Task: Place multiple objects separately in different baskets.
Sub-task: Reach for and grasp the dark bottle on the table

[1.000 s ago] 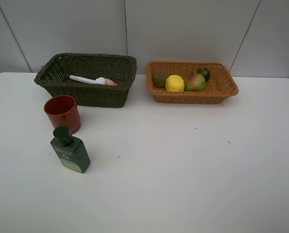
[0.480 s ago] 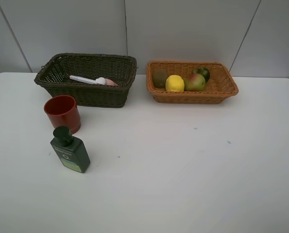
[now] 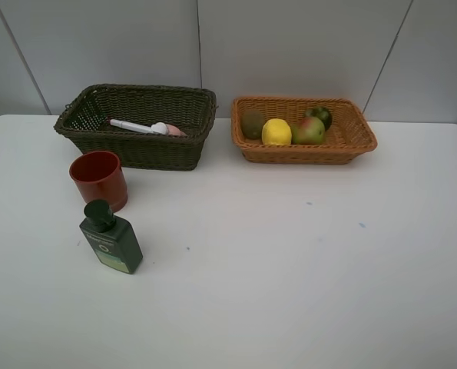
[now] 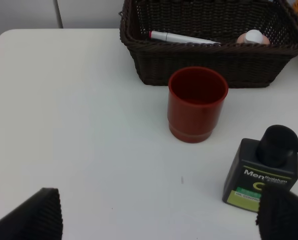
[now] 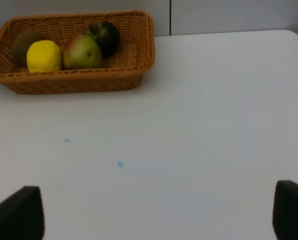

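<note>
A white worktop (image 3: 289,269) carries two wicker baskets side by side along its far edge, near a grey panelled wall. The dark basket (image 3: 140,127) on the left is the deeper one; inside it lie a white marker (image 3: 132,125) and a pink bottle (image 3: 169,129), the marker's end close to the bottle's white cap. The orange basket (image 3: 305,131) on the right is shallower and holds four fruits in a cluster: a brown kiwi (image 3: 252,123) at the left, a yellow lemon (image 3: 276,131) just beside it, a green-red pear (image 3: 309,131) next to the lemon, and a dark green round fruit (image 3: 318,115) behind the pear.

Two things stand on the worktop in front of the dark basket. A red cup (image 3: 99,179) stands upright, mouth up, close to the basket's front wall. Just nearer the camera, a dark green bottle (image 3: 110,238) with a black cap and a green label stands close to the cup but apart from it.

Neither arm shows in the high view. The left gripper (image 4: 159,215) hangs above the worktop near the cup and bottle, its jaws spread wide and holding nothing. The right gripper (image 5: 159,212) hovers over bare worktop, well apart from the orange basket, its jaws likewise wide and empty.
</note>
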You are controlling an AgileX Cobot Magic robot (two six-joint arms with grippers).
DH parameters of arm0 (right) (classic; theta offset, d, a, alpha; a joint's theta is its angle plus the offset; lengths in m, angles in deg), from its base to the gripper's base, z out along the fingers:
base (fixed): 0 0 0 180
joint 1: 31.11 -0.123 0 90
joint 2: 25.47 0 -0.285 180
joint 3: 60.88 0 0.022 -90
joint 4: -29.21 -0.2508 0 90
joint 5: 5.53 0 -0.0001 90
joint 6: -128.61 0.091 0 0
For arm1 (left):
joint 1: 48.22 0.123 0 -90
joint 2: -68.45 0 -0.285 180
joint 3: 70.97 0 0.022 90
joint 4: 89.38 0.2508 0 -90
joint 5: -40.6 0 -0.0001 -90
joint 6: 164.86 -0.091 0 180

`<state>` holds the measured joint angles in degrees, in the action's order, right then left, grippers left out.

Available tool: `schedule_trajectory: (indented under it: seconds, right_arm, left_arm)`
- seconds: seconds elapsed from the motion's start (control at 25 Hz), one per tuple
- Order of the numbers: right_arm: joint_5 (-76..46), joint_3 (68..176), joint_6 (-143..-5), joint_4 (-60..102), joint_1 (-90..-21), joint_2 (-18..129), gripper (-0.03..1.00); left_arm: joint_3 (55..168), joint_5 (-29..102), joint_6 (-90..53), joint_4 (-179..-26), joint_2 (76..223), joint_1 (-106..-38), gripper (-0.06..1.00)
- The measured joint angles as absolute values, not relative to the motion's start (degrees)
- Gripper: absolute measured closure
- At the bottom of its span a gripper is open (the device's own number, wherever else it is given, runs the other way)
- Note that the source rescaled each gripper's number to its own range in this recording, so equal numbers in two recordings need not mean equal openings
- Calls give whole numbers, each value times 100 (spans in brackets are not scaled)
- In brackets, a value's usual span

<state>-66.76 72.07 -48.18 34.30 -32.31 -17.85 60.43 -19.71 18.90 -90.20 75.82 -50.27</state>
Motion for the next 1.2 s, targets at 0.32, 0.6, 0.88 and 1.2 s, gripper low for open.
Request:
schedule_trajectory:
  seconds: [0.32, 0.6, 0.88, 1.2]
  right_arm:
    - [-6676, 7207, -4818, 3430, -3231, -1785, -3]
    - [-6676, 7207, -4818, 3430, -3231, -1785, -3]
    - [-6676, 7207, -4818, 3430, -3231, -1785, -3]
    - [-6676, 7207, -4818, 3430, -3231, -1785, -3]
  left_arm:
    - [6043, -1971, 1890, -9020, 7582, -5027, -6]
    - [6043, -1971, 1890, -9020, 7582, -5027, -6]
    - [6043, -1971, 1890, -9020, 7582, -5027, -6]
    - [6043, -1971, 1913, -8938, 7582, -5027, -6]
